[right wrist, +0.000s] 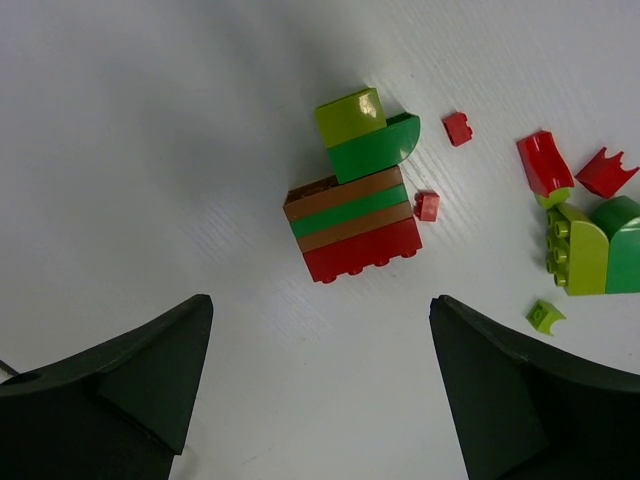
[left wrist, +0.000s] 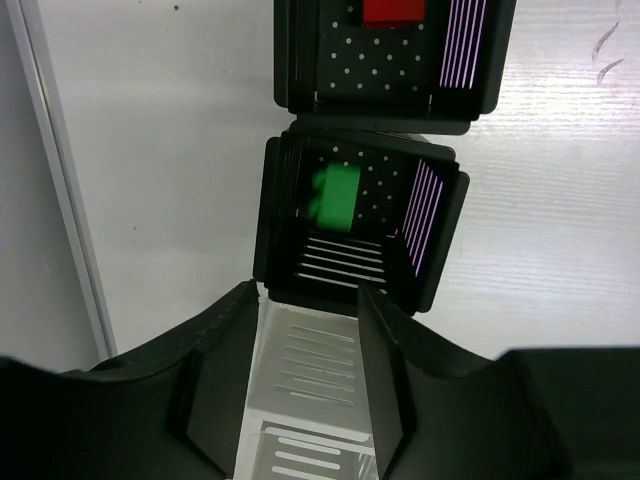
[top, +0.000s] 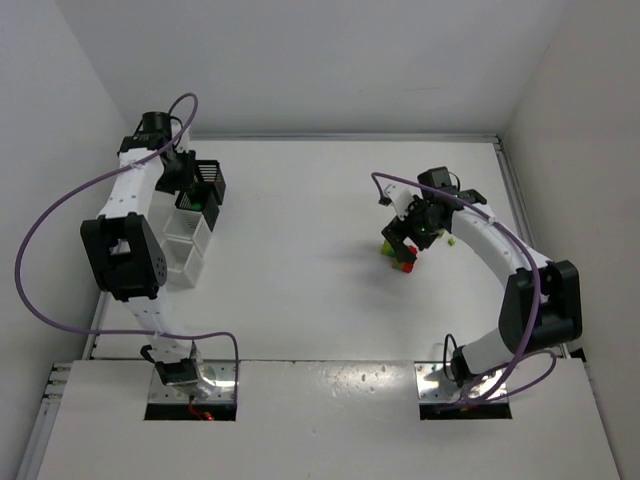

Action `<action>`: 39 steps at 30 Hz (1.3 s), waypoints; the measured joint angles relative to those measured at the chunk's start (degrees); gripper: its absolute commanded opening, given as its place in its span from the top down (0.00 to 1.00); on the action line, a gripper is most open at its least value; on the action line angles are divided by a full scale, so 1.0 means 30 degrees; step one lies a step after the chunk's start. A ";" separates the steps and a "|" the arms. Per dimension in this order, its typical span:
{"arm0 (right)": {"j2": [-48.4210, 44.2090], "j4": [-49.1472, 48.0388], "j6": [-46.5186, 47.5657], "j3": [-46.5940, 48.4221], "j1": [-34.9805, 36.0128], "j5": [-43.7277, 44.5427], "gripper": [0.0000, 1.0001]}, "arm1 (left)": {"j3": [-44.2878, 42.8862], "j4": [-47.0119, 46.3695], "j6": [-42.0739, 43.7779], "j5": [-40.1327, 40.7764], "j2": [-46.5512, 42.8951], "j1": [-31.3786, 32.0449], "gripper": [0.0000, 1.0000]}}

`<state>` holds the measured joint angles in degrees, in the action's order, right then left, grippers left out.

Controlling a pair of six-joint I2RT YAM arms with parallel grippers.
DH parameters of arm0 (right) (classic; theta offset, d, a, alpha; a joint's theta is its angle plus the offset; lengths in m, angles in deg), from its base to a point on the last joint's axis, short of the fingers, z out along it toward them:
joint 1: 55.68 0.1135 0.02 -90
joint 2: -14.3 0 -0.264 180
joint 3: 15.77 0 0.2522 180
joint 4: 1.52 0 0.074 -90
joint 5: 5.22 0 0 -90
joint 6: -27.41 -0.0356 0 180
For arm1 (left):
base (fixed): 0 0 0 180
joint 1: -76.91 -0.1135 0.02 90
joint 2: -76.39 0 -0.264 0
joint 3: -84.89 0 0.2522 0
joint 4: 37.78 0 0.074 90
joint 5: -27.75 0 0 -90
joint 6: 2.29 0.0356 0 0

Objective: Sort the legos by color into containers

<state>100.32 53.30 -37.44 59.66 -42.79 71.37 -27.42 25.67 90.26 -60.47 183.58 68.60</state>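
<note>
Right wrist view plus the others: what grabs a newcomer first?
A striped lego stack, red, brown, green and yellow-green, lies on the table ahead of the wide-open right jaws, loose red and yellow-green bits to its right. In the left wrist view, a blurred green brick is in one black bin, a red brick in the black bin beyond it.

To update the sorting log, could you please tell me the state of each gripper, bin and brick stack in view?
Left gripper: open, empty, over the near black bin.
Right gripper: open, empty, above the brick stack.
Far black bin: holds a red brick.
Near black bin: holds a green brick.
White bin: nothing visible inside.
Brick stack: joined, on the table, ungripped.
</note>
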 measured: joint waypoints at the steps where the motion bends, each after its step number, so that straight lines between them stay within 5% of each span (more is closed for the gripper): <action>1: 0.0153 -0.0029 0.0058 0.0000 0.0000 0.0007 0.11 | 0.0000 0.0000 -0.0007 0.0000 0.0022 0.0029 0.47; 12: 0.0670 -0.0495 0.1290 -0.1056 0.0000 -0.0087 0.12 | 0.0000 -0.0189 -0.0095 -0.2484 0.0189 0.0313 0.41; 20: 0.1610 -0.0947 0.1690 -0.1195 0.0000 -0.0117 0.12 | 0.0000 -0.0736 -0.0386 -0.4765 -0.0699 0.2419 0.40; 25: 0.2557 -0.1173 0.2004 -0.1195 -0.0022 -0.0022 0.00 | 0.0000 -0.0896 -0.0605 -0.5406 -0.0969 0.2922 0.40; 39: 0.4036 -0.2710 0.4350 -0.1421 -0.0503 -0.0175 0.00 | 0.0015 -0.1384 -0.1093 -0.6433 -0.0991 0.3534 0.39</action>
<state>112.43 45.17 -24.39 55.40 -44.30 70.84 -27.37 21.52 86.98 -79.77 180.61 79.20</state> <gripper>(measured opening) 0.996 0.601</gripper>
